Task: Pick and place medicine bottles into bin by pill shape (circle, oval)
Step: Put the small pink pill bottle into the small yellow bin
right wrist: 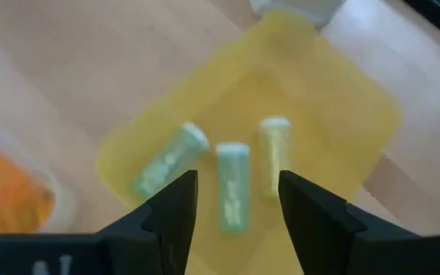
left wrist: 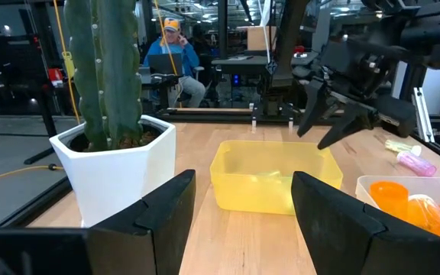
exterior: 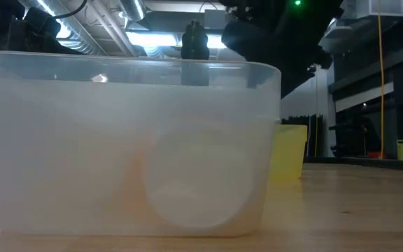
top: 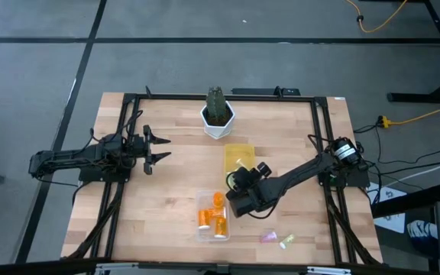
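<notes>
Three pale green vials lie on their sides in the yellow bin. Several orange vials lie in the clear bin. A pink vial and a pale green vial lie on the table near its front edge. My right gripper is open and empty, hovering above the yellow bin's near edge; it also shows in the high view. My left gripper is open and empty at the table's left, level, pointing toward the right.
A white pot with a cactus stands at the far middle of the table, just behind the yellow bin. In the low view the clear bin fills the front, with the yellow bin behind it. People sit in the room beyond the table.
</notes>
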`<act>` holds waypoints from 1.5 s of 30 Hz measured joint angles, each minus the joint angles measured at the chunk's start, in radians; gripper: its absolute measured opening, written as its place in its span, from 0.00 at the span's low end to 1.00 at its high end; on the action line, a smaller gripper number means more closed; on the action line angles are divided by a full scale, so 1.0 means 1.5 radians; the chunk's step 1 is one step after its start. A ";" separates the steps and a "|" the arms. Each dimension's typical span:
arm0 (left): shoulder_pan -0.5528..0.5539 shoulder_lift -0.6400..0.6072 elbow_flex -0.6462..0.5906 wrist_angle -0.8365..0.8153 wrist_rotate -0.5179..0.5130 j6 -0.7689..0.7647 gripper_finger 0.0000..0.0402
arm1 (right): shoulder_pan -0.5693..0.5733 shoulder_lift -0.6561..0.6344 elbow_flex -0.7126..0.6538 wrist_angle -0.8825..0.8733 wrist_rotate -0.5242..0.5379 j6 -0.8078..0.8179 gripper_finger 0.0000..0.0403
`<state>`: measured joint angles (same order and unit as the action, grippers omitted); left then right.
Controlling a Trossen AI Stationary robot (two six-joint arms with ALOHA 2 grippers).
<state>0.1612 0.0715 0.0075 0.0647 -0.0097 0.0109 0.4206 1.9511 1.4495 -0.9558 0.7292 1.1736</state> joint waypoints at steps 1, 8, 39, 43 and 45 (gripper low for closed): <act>0.000 0.000 0.000 0.000 0.000 0.000 0.53 | 0.000 0.000 0.007 -0.020 -0.014 0.000 0.46; 0.000 0.000 0.000 0.000 0.000 -0.001 0.53 | 0.020 -0.004 0.140 -0.207 -0.208 0.039 0.41; 0.000 0.000 0.000 0.000 0.000 -0.005 0.53 | 0.248 -0.003 0.017 0.010 -0.416 -0.003 0.40; 0.000 0.000 0.000 0.000 0.000 -0.005 0.53 | 0.246 -0.002 -0.033 0.019 -0.449 0.001 0.40; 0.000 0.000 0.000 0.000 0.000 -0.005 0.53 | 0.245 -0.002 -0.053 0.043 -0.472 0.000 0.40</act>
<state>0.1613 0.0718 0.0078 0.0643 -0.0095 0.0029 0.7887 1.9476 1.3698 -0.8908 0.0209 1.1740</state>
